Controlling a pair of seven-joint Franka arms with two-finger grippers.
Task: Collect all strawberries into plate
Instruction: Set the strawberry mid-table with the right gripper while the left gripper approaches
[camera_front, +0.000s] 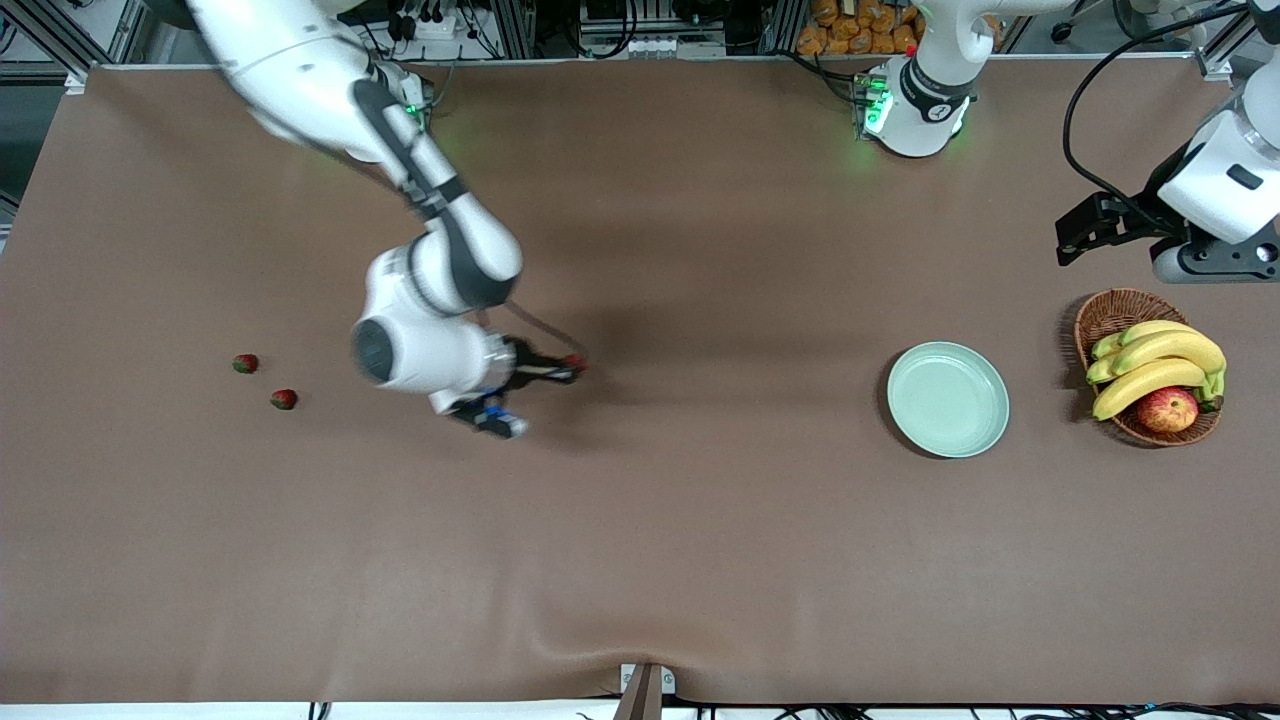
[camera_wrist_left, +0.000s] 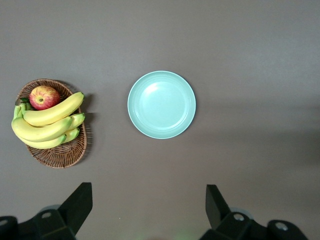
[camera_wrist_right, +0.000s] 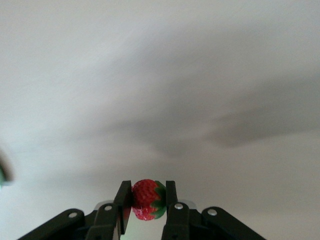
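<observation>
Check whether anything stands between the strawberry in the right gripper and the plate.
Nothing visible does. The right gripper is shut on a strawberry above bare table, and only open tabletop lies between it and the plate. The fruit basket sits past the plate, toward the left arm's end.

This is a robotics lab. A brown-covered table (camera_front: 640, 560) is bounded by aluminium framing (camera_front: 40, 30), with cables and a power strip (camera_front: 440, 25) along the edge where two white arm bases (camera_front: 915, 110) are bolted, one glowing green. Staged props sit on it: a wicker basket (camera_front: 1110, 310) of fruit.
</observation>
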